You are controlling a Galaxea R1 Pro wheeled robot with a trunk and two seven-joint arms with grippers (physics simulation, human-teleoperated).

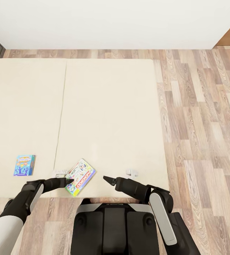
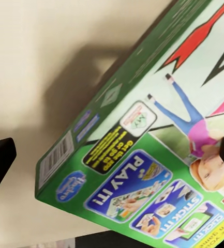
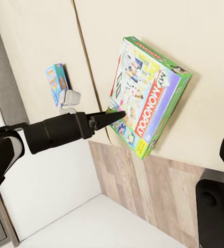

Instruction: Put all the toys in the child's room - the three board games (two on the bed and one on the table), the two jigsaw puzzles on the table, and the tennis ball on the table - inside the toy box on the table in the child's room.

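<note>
Two flat glossy game boxes (image 1: 80, 176), beige mattress (image 1: 111, 117)

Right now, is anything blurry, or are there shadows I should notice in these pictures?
Left wrist view: the green-edged game box looms close, print slightly soft, casting a dark shadow on the beige bed. Right wrist view: sharp, a soft shadow beside the box. Head view: even, flat light, no glare; left gripper at the box's edge.
</note>
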